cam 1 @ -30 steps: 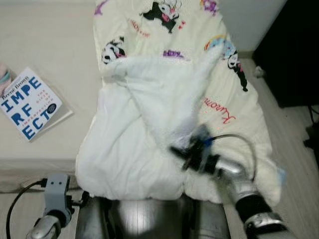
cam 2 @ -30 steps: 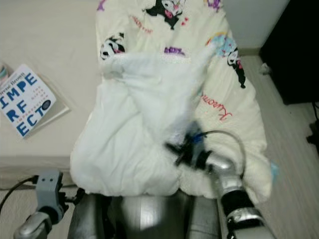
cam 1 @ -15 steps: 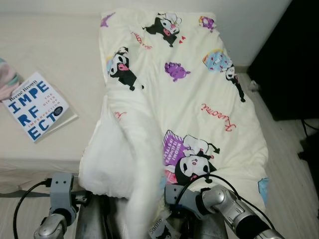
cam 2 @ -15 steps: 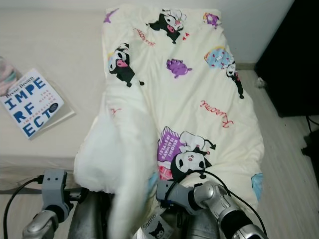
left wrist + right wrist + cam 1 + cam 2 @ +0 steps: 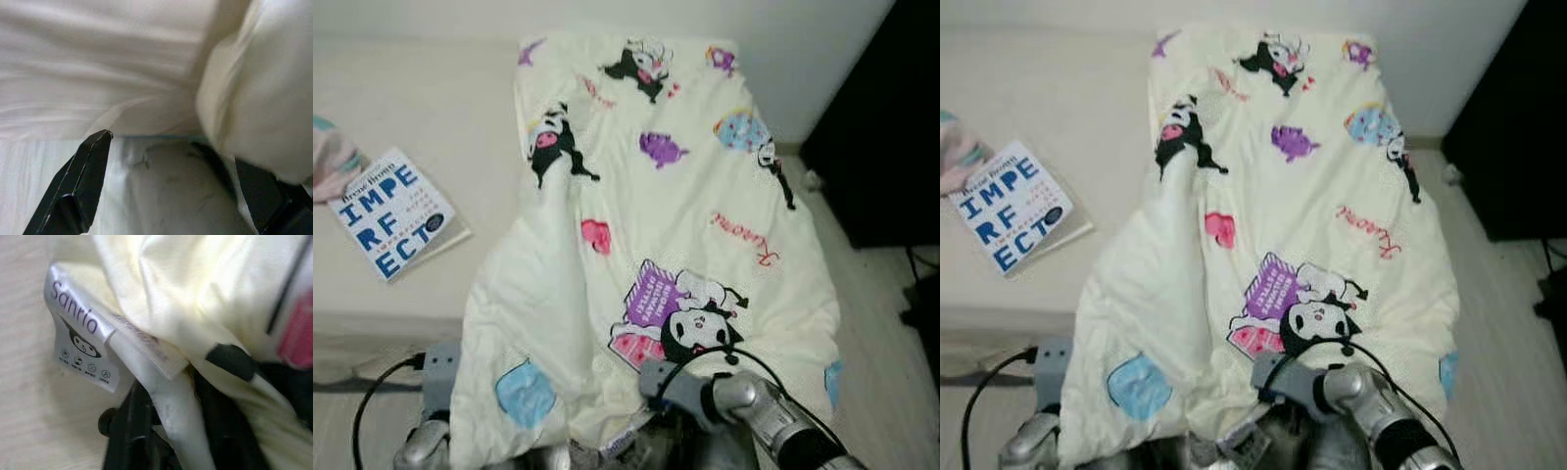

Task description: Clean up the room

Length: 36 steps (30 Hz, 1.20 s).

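A cream blanket [image 5: 685,196] printed with cartoon figures lies spread, print side up, over the right part of the bed [image 5: 421,98]. Its near edge drapes over my body. My right arm [image 5: 744,401] reaches over that near edge. In the right wrist view my right gripper [image 5: 166,431] is shut on the blanket's hem [image 5: 161,396], beside a white Sanrio label [image 5: 83,342]. My left arm [image 5: 438,367] sits low at the blanket's near left corner. My left gripper [image 5: 166,196] is open, a cream fold [image 5: 254,88] hanging over one finger.
A blue and white book [image 5: 391,211] lies on the bare mattress at the left, with a pink cloth [image 5: 328,166] at the far left edge. Black furniture [image 5: 891,117] stands to the right beyond a strip of wooden floor [image 5: 891,343].
The folded-back white underside of the blanket has been drawn toward me and now lies flat, print side up. My right gripper has pulled back to the near edge with the hem.
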{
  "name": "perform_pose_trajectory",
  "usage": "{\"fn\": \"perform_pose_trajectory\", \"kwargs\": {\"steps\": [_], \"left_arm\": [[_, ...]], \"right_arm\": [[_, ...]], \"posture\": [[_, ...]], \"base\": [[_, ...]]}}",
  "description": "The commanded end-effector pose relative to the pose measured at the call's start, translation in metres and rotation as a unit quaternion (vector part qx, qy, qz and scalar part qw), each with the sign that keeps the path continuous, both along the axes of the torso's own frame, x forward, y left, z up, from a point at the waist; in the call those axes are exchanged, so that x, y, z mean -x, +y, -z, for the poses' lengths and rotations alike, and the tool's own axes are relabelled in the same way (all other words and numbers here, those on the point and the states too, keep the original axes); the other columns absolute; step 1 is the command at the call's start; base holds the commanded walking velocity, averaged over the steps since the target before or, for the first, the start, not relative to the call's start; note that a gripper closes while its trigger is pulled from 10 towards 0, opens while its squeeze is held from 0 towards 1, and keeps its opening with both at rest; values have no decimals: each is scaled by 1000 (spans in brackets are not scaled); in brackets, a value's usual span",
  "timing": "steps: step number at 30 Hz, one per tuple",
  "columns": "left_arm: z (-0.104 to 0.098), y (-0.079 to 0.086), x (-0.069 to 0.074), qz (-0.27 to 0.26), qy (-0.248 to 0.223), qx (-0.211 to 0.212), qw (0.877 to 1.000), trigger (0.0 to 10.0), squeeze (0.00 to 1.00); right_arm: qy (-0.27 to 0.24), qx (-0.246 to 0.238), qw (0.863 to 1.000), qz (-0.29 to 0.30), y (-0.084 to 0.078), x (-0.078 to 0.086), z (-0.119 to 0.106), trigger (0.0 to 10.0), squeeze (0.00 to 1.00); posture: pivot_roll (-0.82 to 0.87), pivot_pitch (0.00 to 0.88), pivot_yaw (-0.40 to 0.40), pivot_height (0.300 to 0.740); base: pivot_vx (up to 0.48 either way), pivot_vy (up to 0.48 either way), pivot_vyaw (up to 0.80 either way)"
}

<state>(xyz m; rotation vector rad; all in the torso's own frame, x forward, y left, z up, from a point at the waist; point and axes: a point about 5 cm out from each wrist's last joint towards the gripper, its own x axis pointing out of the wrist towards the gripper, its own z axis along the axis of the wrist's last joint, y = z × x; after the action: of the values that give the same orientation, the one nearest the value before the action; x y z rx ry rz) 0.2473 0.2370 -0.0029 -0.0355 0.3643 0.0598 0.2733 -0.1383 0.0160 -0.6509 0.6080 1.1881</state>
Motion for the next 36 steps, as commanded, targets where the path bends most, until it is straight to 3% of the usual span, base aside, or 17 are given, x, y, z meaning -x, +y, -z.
{"fn": "perform_pose_trajectory", "kwargs": {"steps": [1, 3, 5, 7, 8, 13, 14, 15, 16, 18, 23, 24, 25, 26, 29, 34, 36], "left_arm": [[7, -4, 3, -5, 12, 6, 1000, 10000, 0], [7, -4, 3, -5, 12, 6, 1000, 10000, 0], [6, -4, 0, -6, 8, 6, 1000, 10000, 0], [6, -4, 0, -6, 8, 6, 1000, 10000, 0], [5, -4, -2, -7, 8, 6, 1000, 10000, 0], [5, -5, -5, -7, 8, 7, 1000, 10000, 0], [5, -6, -7, -5, 7, 7, 1000, 10000, 0], [5, -6, -7, -5, 7, 7, 1000, 10000, 0], [4, -8, -9, -4, 6, 7, 1000, 10000, 0], [1, -6, -13, -6, -1, 4, 1000, 10000, 0], [-1, -2, -14, -11, -4, 0, 1000, 10000, 0], [-1, 2, -14, -15, -3, -2, 1000, 10000, 0], [-1, 2, -14, -15, -3, -2, 1000, 10000, 0], [-2, 5, -13, -19, -2, -6, 1000, 10000, 0], [-4, 12, -15, -25, -2, -18, 1000, 10000, 0], [-5, 14, -16, -26, -2, -26, 999, 10000, 0], [-5, 18, -15, -29, 4, -39, 999, 10000, 0]], "right_arm": [[84, 26, 996, -10, -24, 26, 13, 10000, 1000], [84, 26, 996, -10, -24, 26, 13, 10000, 1000], [125, 70, 989, -34, -40, 40, 16, 10000, 1000], [125, 70, 989, -34, -40, 40, 16, 10000, 1000], [131, 90, 987, -35, -50, 44, 15, 10000, 1000], [115, 45, 992, 1, -50, 42, 3, 10000, 1000], [104, 25, 994, 16, -47, 39, -1, 10000, 784], [104, 25, 994, 16, -47, 39, -1, 10000, 784], [106, 7, 994, 22, -44, 39, -4, 10000, 0], [118, -47, 992, 16, -36, 41, -21, 10000, 0], [129, -95, 987, -2, -32, 46, -40, 10000, 0], [134, -112, 985, -13, -32, 50, -51, 10000, 282], [134, -112, 985, -13, -32, 50, -51, 10000, 282], [143, -127, 981, -25, -32, 56, -61, 10000, 1000], [156, -137, 977, -44, -33, 71, -72, 10000, 1000], [164, -124, 977, -53, -33, 82, -74, 10000, 1000], [146, -169, 974, -31, -28, 80, -83, 10000, 1000]], "posture": [[-22, 186, -60, 493], [-22, 186, -60, 493], [-27, 180, -62, 493], [-27, 180, -62, 493], [-39, 175, -63, 493], [-57, 162, -58, 493], [-55, 161, -58, 493], [-55, 161, -58, 493], [-55, 156, -60, 493], [-52, 149, -66, 493], [-58, 147, -67, 493], [-61, 148, -67, 493], [-61, 148, -67, 493], [-64, 139, -68, 493], [-64, 135, -68, 493], [-57, 126, -64, 493], [-61, 117, -54, 493]], "base": [[0, 0, 0], [0, 0, 0], [0, 0, 0], [0, 0, 0], [0, 0, 0], [0, 0, 0], [0, 0, 0], [0, 0, 0], [0, 0, 0], [0, 0, 0], [0, 0, 0], [0, 0, 0], [0, 0, 0], [0, 0, 0], [0, 0, 0], [0, 0, 0], [0, 0, 0]]}}
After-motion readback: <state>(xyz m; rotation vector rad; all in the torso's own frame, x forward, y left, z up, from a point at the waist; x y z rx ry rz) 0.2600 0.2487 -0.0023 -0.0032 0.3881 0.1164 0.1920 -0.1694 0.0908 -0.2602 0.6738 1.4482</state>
